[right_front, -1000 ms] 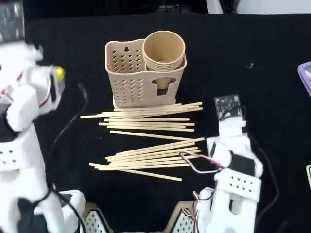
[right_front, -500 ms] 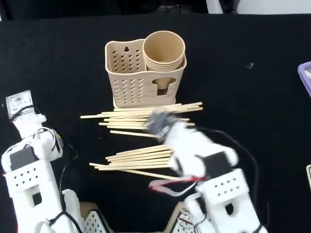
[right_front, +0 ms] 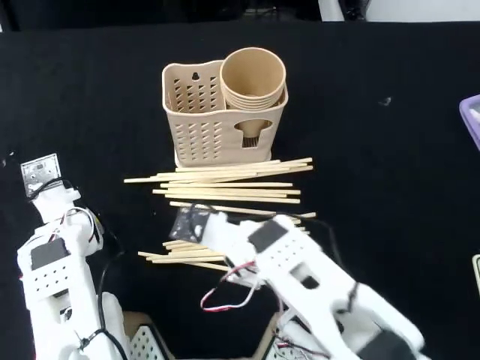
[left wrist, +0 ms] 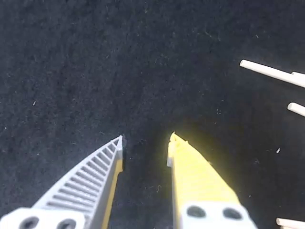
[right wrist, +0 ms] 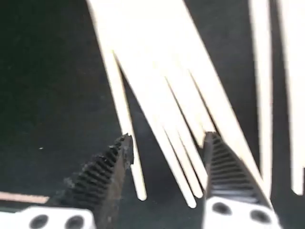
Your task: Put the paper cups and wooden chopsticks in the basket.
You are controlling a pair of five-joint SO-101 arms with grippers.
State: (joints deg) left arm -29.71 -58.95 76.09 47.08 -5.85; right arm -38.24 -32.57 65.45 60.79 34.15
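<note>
A beige slotted basket (right_front: 201, 120) stands at the back of the black table, with a stack of paper cups (right_front: 253, 75) upright in its right compartment. Wooden chopsticks lie in front of it in two loose piles, a farther pile (right_front: 225, 180) and a nearer pile (right_front: 225, 238). The right arm reaches over the nearer pile. Its gripper (right wrist: 167, 140) is open, with several chopsticks (right wrist: 171, 95) lying between and under its black fingers. My left gripper (left wrist: 145, 143) is open over bare cloth at the table's left side, with chopstick tips (left wrist: 271, 74) off to one side.
A purple object (right_front: 471, 120) sits at the right edge of the table. The left arm's body (right_front: 52, 262) stands at the front left. Both arm bases sit along the front edge. Bare black cloth lies on either side of the basket.
The right arm has swung from the front right leftward across the nearer chopstick pile. The left arm came down from the far left and then shifted only slightly.
</note>
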